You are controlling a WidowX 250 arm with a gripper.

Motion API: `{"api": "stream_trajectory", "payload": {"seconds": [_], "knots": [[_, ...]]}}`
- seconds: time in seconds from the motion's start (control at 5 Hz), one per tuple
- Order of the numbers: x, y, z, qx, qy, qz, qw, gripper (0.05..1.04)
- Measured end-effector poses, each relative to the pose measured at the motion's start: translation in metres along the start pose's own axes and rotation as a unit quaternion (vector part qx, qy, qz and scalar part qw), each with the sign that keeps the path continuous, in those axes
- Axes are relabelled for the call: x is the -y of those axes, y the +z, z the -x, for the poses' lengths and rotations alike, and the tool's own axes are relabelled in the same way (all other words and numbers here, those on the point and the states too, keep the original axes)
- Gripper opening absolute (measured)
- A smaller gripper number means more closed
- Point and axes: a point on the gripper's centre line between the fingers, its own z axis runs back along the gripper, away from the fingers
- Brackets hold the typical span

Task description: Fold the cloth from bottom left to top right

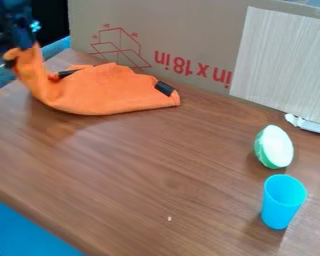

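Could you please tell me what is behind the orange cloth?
A cardboard panel stands behind the orange cloth; anything its folds cover cannot be seen.

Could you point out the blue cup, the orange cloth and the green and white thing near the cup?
Blue cup (281, 208): camera view, on its outer side.
Orange cloth (109, 94): camera view, on its broad part lying on the table.
Green and white thing (277, 147): camera view, on its white face.

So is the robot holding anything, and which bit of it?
Yes, the gripper has the orange cloth by its raised left end, near the box.
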Motion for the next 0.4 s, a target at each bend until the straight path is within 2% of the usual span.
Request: {"api": "stream_trajectory", "payload": {"seconds": [0.4], "knots": [[0.043, -0.006, -0.036, -0.004, -0.036, 0.007, 0.9993, 0.050]]}}
